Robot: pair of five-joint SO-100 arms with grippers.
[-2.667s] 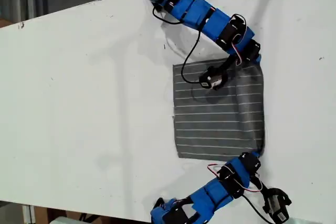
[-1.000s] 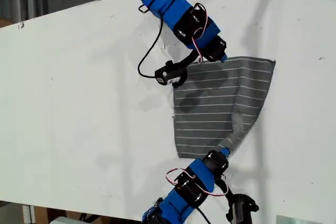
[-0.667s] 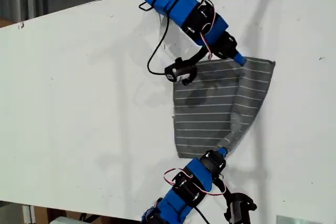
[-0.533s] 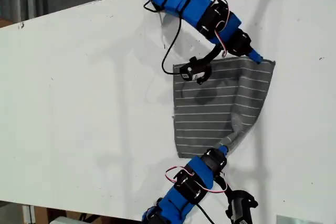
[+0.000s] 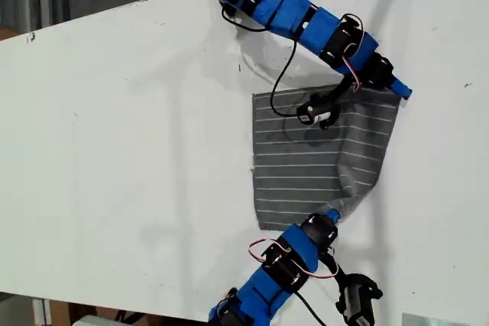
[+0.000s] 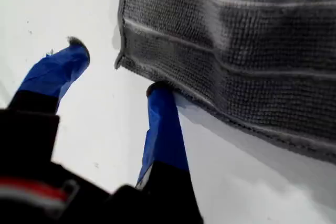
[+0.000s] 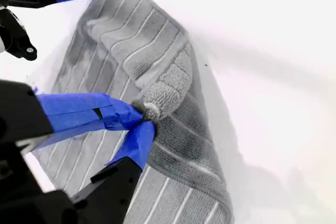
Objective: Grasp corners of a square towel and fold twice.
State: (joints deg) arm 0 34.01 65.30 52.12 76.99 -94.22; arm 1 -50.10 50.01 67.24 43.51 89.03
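- Now the towel (image 5: 313, 162) lies on the white table (image 5: 114, 150), toward the exterior view's right of centre, between my two arms.
- Its white stripes run across the exterior view, left to right, so the cloth's edges sit nearly square to that view; no side reads clearly as the longer one.
- One corner (image 5: 338, 205) is lifted and drawn inward over the cloth, which leaves a diagonal fold along the side at the exterior view's lower right.
- My second gripper (image 7: 143, 118) is pinched tight on that bunched corner (image 7: 157, 102); in the second wrist view both blue fingers (image 7: 84, 107) meet at the puckered tip.
- In the exterior view that gripper (image 5: 330, 214) sits at the towel's lower edge, its arm reaching in from the bottom of the view.
- My first gripper (image 6: 113, 74) has its jaws parted with bare table between them and nothing gripped.
- One of its fingers (image 6: 164, 124) touches the towel's edge (image 6: 220, 114) just beside a corner (image 6: 119, 62); whether the tip is under the hem I cannot tell. The other finger (image 6: 55, 74) stands clear of the cloth.
- In the exterior view this gripper (image 5: 399, 88) is at the towel's upper right corner.
- No brand, label or writing can be read anywhere.
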